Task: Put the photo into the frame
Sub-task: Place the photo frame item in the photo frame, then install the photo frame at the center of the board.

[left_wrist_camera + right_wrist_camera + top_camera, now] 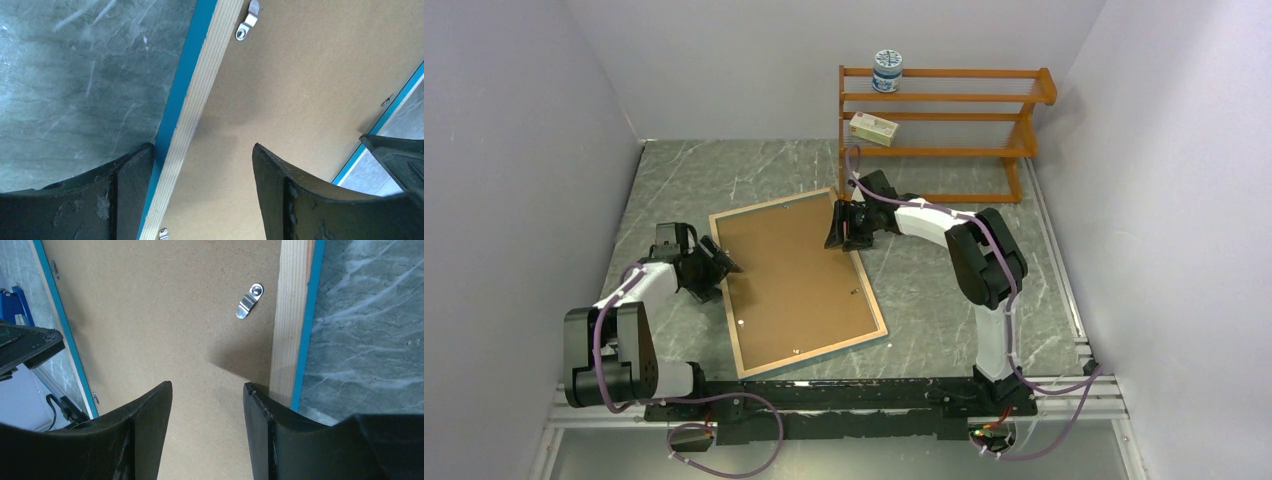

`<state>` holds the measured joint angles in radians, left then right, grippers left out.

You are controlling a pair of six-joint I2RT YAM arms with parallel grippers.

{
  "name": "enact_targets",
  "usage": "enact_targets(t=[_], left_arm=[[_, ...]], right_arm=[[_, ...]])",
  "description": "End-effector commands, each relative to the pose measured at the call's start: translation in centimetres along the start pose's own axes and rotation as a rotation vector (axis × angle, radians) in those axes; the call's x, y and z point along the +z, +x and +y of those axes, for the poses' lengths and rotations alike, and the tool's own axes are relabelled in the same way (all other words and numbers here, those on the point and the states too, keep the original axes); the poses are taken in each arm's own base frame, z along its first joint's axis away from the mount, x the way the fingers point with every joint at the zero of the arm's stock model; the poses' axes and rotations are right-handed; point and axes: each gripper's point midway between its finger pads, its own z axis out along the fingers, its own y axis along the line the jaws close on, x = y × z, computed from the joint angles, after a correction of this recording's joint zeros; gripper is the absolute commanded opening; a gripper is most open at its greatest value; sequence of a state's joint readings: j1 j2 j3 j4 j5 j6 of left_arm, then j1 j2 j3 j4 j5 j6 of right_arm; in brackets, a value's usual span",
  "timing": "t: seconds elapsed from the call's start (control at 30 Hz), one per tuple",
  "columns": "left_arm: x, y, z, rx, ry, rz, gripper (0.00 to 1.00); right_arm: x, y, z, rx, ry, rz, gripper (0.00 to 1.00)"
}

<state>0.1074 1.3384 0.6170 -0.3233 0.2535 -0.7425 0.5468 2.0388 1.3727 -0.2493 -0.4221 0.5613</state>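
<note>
The frame point(814, 355) lies face down on the table, its light wood back rim up and a thin blue edge showing. A plain brown backing board point(796, 280) fills it. The photo is hidden. My left gripper point(721, 268) is open at the frame's left edge. In the left wrist view it point(202, 150) straddles the wood rim point(200, 95), one finger outside, one over the board point(300, 85). My right gripper point(839, 228) is open at the far right edge. In the right wrist view it point(207, 387) is over the board point(165, 315), just inside the rim point(290, 315).
An orange-brown shelf rack point(944, 130) stands at the back right with a jar point(887, 70) on top and a small box point(874, 128) on a lower shelf. Small metal clips point(249, 301) point(248, 20) sit on the backing board, just inside the frame's rim. Walls close in left, right and back.
</note>
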Motion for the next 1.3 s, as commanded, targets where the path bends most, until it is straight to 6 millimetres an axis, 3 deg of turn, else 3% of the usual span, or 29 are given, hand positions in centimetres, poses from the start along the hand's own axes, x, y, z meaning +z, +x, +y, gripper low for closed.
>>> enact_targets(t=[0.0, 0.17, 0.33, 0.53, 0.73, 0.97, 1.27], left_arm=[[-0.1, 0.5, -1.4, 0.015, 0.071, 0.038, 0.76], [-0.7, -0.1, -1.4, 0.027, 0.054, 0.006, 0.75], [-0.8, 0.0, -0.4, 0.033, 0.012, -0.007, 0.72], [-0.7, 0.6, 0.4, 0.027, -0.005, -0.002, 0.64], [-0.7, 0.8, 0.5, 0.029, -0.003, -0.002, 0.61], [-0.5, 1.3, 0.7, 0.021, 0.003, 0.007, 0.62], [-0.2, 1.5, 0.6, 0.016, 0.022, 0.016, 0.63]], right_arm=[[-0.9, -2.1, 1.3, -0.033, -0.016, -0.064, 0.58], [-3.5, -3.2, 2.7, -0.095, -0.007, -0.131, 0.59], [-5.5, -2.5, 3.0, -0.153, 0.055, -0.174, 0.6], [-7.2, -2.6, -0.8, -0.22, 0.288, -0.248, 0.7], [-6.2, -2.7, -3.0, -0.28, 0.439, -0.198, 0.8], [-3.5, -4.7, -2.6, -0.269, 0.507, -0.215, 0.9], [-0.6, -6.3, -3.4, -0.32, 0.61, -0.163, 0.9]])
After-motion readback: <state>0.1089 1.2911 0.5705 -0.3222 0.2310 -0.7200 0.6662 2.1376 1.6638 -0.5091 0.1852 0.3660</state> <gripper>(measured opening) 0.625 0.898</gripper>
